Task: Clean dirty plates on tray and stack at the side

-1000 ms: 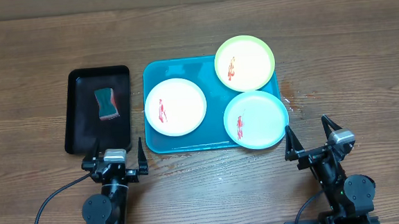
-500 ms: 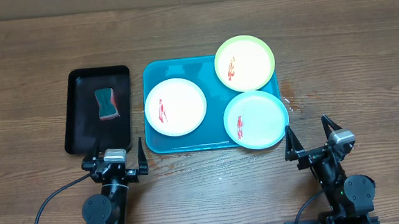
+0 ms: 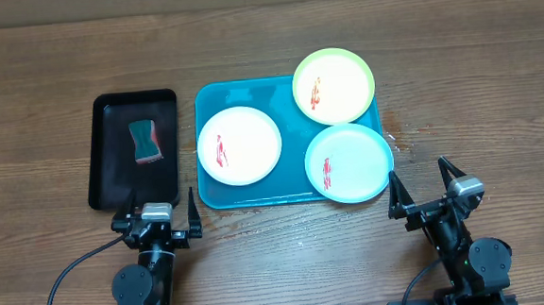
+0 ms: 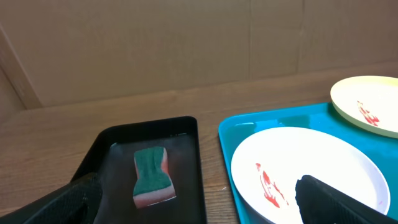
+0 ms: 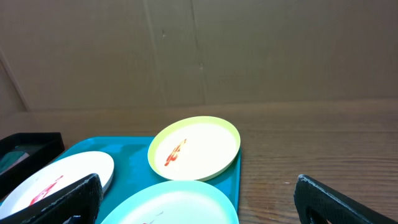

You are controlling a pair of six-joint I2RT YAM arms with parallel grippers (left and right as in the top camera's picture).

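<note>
The dirty plates [image 3: 239, 145] sit on the tray [image 3: 240, 93]; left hand [image 3: 158, 209] and right hand [image 3: 419, 182] gape wide, empty.

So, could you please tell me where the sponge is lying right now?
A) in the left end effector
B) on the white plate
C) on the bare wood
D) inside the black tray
D: the sponge lies inside the black tray, to the left of the turquoise tray.

There are three smeared dishes: one white plate [image 3: 239, 146], one yellow-green plate [image 3: 333, 85] and one teal-rimmed plate [image 3: 348, 163]. Two trays show, one turquoise tray [image 3: 295, 184] and one black tray [image 3: 113, 181]. There is one sponge [image 3: 144, 141].
</note>
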